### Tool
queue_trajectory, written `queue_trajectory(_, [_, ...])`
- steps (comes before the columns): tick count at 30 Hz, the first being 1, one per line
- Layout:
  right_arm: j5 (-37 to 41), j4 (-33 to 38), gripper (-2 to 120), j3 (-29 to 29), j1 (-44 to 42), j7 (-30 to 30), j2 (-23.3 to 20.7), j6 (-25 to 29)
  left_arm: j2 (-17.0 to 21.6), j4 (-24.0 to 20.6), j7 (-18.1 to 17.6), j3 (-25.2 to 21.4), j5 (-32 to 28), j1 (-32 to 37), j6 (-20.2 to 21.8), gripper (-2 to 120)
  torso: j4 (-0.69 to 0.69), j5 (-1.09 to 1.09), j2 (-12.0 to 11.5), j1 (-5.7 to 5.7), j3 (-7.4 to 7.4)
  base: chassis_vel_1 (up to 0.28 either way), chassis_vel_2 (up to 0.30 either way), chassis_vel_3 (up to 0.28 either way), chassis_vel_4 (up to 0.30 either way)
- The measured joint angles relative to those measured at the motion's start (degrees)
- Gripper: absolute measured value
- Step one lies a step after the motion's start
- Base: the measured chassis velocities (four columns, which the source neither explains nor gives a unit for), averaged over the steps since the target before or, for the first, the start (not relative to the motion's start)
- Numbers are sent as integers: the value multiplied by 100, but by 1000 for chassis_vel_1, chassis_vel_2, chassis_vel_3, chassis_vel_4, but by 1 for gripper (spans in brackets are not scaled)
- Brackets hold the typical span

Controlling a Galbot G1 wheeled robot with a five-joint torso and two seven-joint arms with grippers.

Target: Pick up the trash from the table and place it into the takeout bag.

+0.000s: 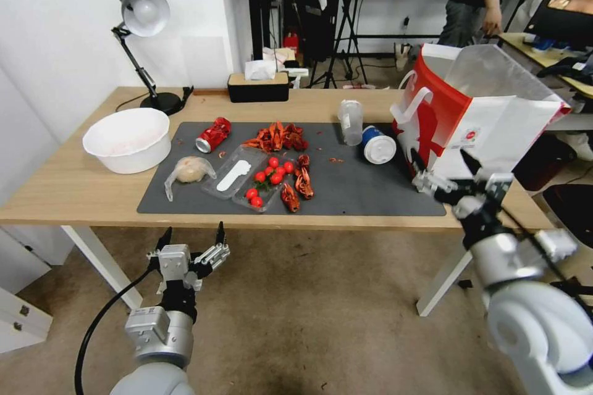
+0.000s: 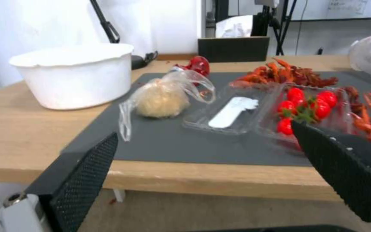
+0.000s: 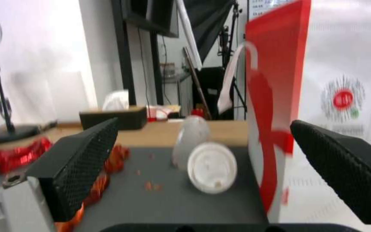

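the right gripper [image 1: 446, 168] was open and empty, just before the large white paper takeout bag with red side panels [image 1: 494, 117] at the right end of the long light-wood table [image 1: 74, 188]. the blue cup with white lid [image 1: 377, 144] and the clear plastic cup [image 1: 350, 121] lay on the dark grey mat [image 1: 364, 188] beside the bag. the left gripper [image 1: 191, 236] was open, in front of the table's front edge, facing the clear-plastic-wrapped pale lump [image 2: 162, 98]. the crushed red can [image 1: 213, 134] lay behind the lump.

Bare mat [image 1: 358, 188] lies open before my spread right gripper [image 1: 446, 168]; the takeout bag [image 1: 479, 114] walls its right, blue cup [image 1: 377, 144] ahead.
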Motion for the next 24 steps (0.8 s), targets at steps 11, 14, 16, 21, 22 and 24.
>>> queue_trajectory(11, [-1189,-489,100,-419,-1071,-7,495,1504,34,72,57,-111,-132,-45,-17,100,-1,1,-1,1,1,0,0,0,0])
queue_trajectory(14, [-1333,-730,100,-558,-1263,16,629,1819,39,111,70,-71,-132,-58,-12,100,-1,1,-1,1,1,0,0,0,0])
queue_trajectory(16, [-1353,-762,100,-574,-1275,24,643,1856,38,115,69,-64,-132,-62,-12,100,-1,1,0,0,0,0,0,0,0])
queue_trajectory(21, [-1444,-936,100,-657,-1301,94,663,1975,47,158,70,-1,-130,-112,2,100,0,2,-1,1,1,0,0,0,0])
queue_trajectory(22, [-1444,-945,100,-659,-1296,98,655,1975,49,165,70,1,-130,-118,2,100,0,2,-1,1,1,0,0,0,0])
queue_trajectory(24, [-1445,-948,100,-659,-1293,99,651,1974,51,171,70,2,-130,-122,3,100,0,2,-1,1,1,0,0,0,0])
